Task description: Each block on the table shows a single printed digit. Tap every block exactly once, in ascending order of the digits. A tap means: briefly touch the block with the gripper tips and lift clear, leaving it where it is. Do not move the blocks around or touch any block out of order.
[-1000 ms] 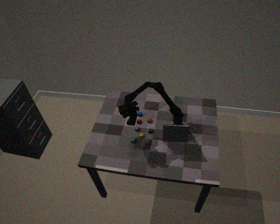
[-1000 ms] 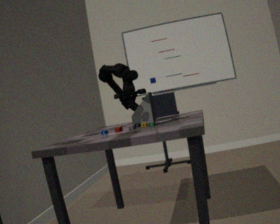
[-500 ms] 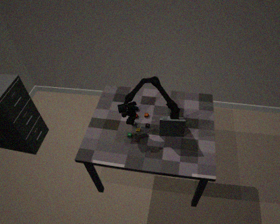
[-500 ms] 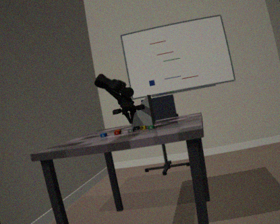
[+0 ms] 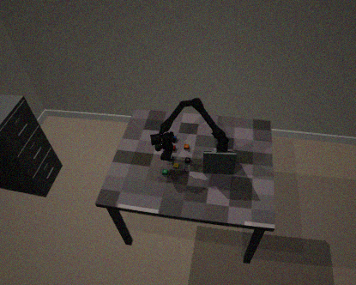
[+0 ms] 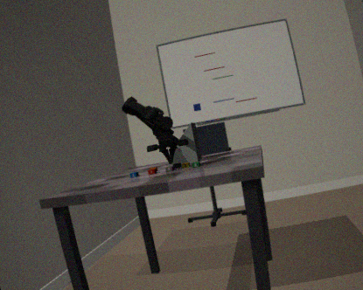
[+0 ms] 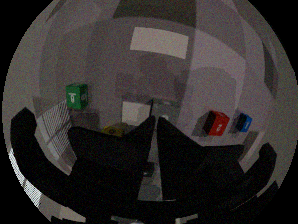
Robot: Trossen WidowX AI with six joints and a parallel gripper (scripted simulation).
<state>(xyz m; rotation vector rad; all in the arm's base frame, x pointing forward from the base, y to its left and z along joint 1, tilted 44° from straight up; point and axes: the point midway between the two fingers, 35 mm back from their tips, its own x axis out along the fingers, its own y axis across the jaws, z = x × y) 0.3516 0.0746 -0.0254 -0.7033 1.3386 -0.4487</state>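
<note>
My gripper [image 6: 171, 162] [image 7: 156, 120] is shut with nothing seen between its tips, low over the row of blocks. A grey block [image 7: 166, 111] [image 6: 169, 169] is right at the tips; contact cannot be told. A green block [image 5: 165, 172] [image 6: 196, 164] [image 7: 77, 96] and a yellow block [image 5: 176, 165] [image 6: 186, 165] [image 7: 114, 130] are to the left in the wrist view. A red block [image 5: 173, 148] [image 7: 216, 123] and a blue block [image 5: 175, 138] [image 6: 134, 175] [image 7: 244, 123] are to the right. A black block [image 5: 187, 160] [image 6: 177, 166] and an orange block [image 5: 186, 147] also stand there. Digits are too blurred to read surely.
The blocks stand on a checkered table [image 5: 134, 182] [image 6: 106, 189]. A dark upright panel [image 5: 220, 163] stands beside the arm's base. A drawer cabinet [image 5: 28, 150] is left of the table, and a whiteboard [image 6: 250, 65] hangs on the wall behind.
</note>
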